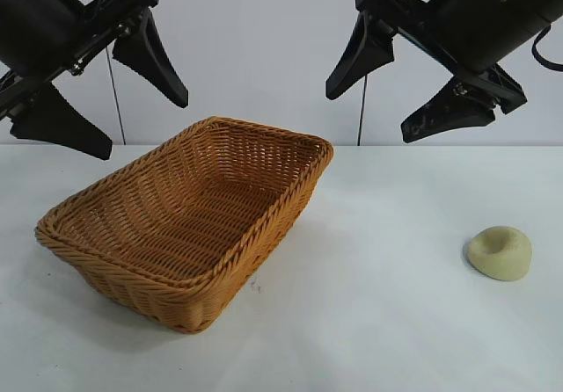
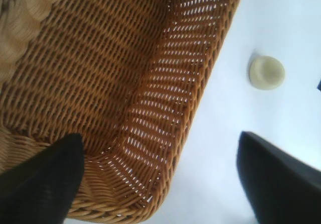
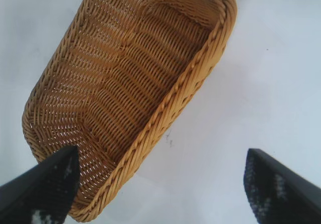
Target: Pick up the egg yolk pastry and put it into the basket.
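Observation:
The egg yolk pastry (image 1: 500,253), a small pale cream dome with a shallow dent, lies on the white table at the right; it also shows in the left wrist view (image 2: 267,72), beyond the basket. The basket (image 1: 189,221), orange-brown wicker with a braided rim (image 3: 200,66), sits left of centre with nothing in it (image 2: 100,58). My left gripper (image 1: 101,102) hangs open high above the basket's left end. High above the table between basket and pastry, my right gripper (image 1: 391,98) is open too. Neither holds anything. The pastry is outside the right wrist view.
White table (image 1: 378,322) with bare surface around the pastry and in front of the basket. A pale wall stands behind the table. A small dark smudge (image 3: 169,139) marks the table beside the basket.

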You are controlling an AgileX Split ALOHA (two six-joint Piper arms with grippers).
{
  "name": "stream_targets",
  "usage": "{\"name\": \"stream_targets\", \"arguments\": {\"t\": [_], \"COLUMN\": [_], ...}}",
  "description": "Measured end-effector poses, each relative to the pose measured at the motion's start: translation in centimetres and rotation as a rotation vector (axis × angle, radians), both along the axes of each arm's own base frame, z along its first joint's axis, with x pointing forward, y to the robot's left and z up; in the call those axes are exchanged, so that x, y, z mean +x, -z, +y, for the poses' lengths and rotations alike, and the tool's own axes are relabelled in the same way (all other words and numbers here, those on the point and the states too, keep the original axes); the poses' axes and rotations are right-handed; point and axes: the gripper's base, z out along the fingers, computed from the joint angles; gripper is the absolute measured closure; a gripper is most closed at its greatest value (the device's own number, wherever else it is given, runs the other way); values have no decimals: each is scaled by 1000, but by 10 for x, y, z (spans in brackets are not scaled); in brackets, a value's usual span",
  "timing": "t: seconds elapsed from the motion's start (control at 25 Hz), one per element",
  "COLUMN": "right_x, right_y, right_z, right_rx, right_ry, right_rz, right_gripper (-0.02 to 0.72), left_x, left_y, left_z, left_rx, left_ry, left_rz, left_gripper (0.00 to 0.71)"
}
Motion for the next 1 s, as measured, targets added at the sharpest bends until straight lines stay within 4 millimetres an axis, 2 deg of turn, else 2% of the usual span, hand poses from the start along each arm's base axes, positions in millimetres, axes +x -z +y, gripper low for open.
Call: {"name": "stream_targets", "arguments": {"t": [1.0], "right_x": [0], "right_y": [0], "right_z": [0], "right_rx": [0], "right_ry": [0], "right_rz": [0], "right_gripper": [66], "left_x": [1], "left_y": [0], "left_z": [0], "left_rx": [1], "left_ry": [-8], "left_rz": [-14], "left_gripper": [109]}}
